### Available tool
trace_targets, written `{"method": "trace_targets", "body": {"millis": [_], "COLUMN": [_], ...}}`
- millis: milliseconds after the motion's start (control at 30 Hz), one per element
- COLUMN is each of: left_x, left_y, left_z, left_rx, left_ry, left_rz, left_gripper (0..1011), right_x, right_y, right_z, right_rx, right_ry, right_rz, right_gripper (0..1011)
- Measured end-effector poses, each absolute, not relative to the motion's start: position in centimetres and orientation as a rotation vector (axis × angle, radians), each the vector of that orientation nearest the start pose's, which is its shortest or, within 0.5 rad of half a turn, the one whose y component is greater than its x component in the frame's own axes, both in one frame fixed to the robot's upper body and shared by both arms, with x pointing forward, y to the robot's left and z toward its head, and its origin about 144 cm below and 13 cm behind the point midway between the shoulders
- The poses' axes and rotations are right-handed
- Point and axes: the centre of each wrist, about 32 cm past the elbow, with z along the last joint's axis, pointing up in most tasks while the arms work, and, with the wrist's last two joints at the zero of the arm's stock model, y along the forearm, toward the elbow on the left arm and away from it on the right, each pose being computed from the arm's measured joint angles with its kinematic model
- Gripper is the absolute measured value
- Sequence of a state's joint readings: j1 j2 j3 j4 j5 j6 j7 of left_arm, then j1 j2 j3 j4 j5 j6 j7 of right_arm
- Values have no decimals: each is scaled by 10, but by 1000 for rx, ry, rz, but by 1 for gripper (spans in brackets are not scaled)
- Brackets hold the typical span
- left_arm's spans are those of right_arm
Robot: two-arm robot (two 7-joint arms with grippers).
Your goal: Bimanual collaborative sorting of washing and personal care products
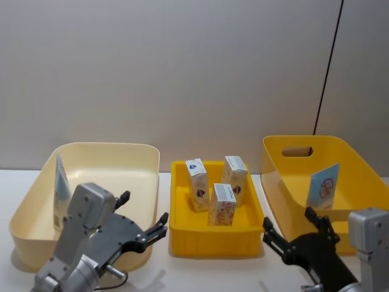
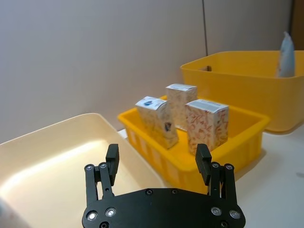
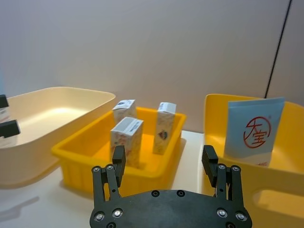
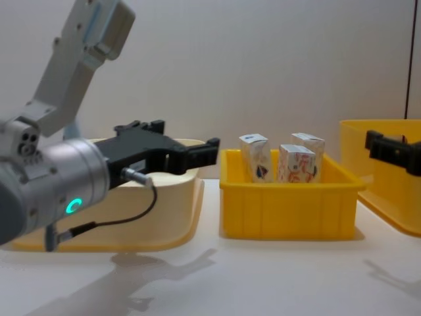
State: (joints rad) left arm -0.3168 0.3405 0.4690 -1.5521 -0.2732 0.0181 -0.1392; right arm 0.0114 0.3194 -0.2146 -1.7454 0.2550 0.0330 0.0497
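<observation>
Both grippers are hovering empty, fingers apart: left gripper (image 1: 143,210) by the cream bin (image 1: 103,146) at 9 o'clock, right gripper (image 1: 289,220) by the yellow bin (image 1: 358,152) at 3. A pick seems to be starting, so one gripper is needing to square over a carton (image 1: 222,204) in the tray (image 1: 213,234) at 12. A tube (image 1: 322,184) is leaning in each side bin. Carton print is staying unreadable.

Grey arms (image 1: 82,222), black screw-studded jaws.
</observation>
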Motion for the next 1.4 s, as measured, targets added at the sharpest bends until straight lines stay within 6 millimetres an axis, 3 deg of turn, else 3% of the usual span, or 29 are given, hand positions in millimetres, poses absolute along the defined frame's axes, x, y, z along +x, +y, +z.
{"method": "trace_targets", "body": {"millis": [367, 933, 1400], "left_x": [494, 492, 492], "left_y": [198, 199, 198], "left_z": [1205, 1204, 1204], "left_rx": [56, 60, 61], "left_ry": [-261, -268, -268], "left_rz": [1113, 1124, 1124], "left_gripper": [1003, 1003, 1003], "right_x": [443, 444, 464], "right_y": [-237, -237, -228], "right_z": [1189, 1189, 1194], "right_rx": [26, 24, -16], "right_ry": [-75, -74, -83], "right_rz": [-1229, -1226, -1200], "right_gripper": [1001, 1001, 1001]}}
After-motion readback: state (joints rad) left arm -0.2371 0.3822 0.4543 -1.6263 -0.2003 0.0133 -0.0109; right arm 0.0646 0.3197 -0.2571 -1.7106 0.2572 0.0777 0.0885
